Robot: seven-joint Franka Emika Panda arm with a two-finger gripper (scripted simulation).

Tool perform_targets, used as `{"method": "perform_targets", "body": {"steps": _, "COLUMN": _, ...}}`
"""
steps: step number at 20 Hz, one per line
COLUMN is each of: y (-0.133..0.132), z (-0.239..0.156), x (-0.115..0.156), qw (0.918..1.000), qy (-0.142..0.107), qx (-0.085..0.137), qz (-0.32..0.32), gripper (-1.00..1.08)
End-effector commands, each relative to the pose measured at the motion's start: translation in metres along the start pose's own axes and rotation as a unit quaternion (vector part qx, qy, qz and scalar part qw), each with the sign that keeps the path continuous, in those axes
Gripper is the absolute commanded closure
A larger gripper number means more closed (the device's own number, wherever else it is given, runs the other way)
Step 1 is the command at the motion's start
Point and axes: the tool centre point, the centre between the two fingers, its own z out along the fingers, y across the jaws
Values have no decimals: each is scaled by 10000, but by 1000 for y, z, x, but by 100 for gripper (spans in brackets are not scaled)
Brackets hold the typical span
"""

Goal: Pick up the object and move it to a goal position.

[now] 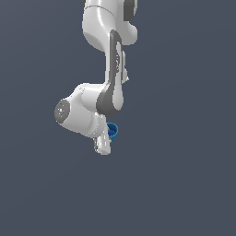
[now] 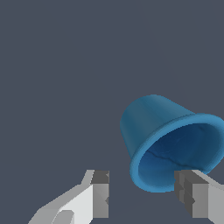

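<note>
Exterior view: arm (image 1: pixel 113 69) enters from the top centre of the frame and hangs down to mid-frame. Gripper (image 1: pixel 103 148) sits at the arm's lower end, just left of and below centre. Cup (image 1: pixel 113 131) lies against the gripper's right side, partly hidden behind the wrist body, just above the fingertips.

Wrist view: cup (image 2: pixel 166 140) stands upright, mouth turned toward the camera. One finger (image 2: pixel 99 192) stands apart from the cup; the other finger (image 2: pixel 192 197) overlaps the cup's rim. Contact cannot be told.
</note>
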Motion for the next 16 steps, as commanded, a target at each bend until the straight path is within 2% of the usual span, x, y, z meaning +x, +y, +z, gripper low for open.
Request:
{"method": "perform_targets", "body": {"steps": 1, "y": -1, "z": 1, "x": 0, "qw": 9999, "qy": -61, "qx": -5, "qz": 151, "gripper": -20}}
{"method": "perform_targets", "body": {"steps": 9, "y": -1, "z": 4, "x": 0, "qw": 9997, "qy": -93, "qx": -9, "qz": 231, "gripper": -20}}
{"method": "perform_targets", "body": {"steps": 16, "y": 0, "z": 28, "x": 0, "qw": 9996, "qy": -99, "qx": -11, "qz": 257, "gripper": -20}}
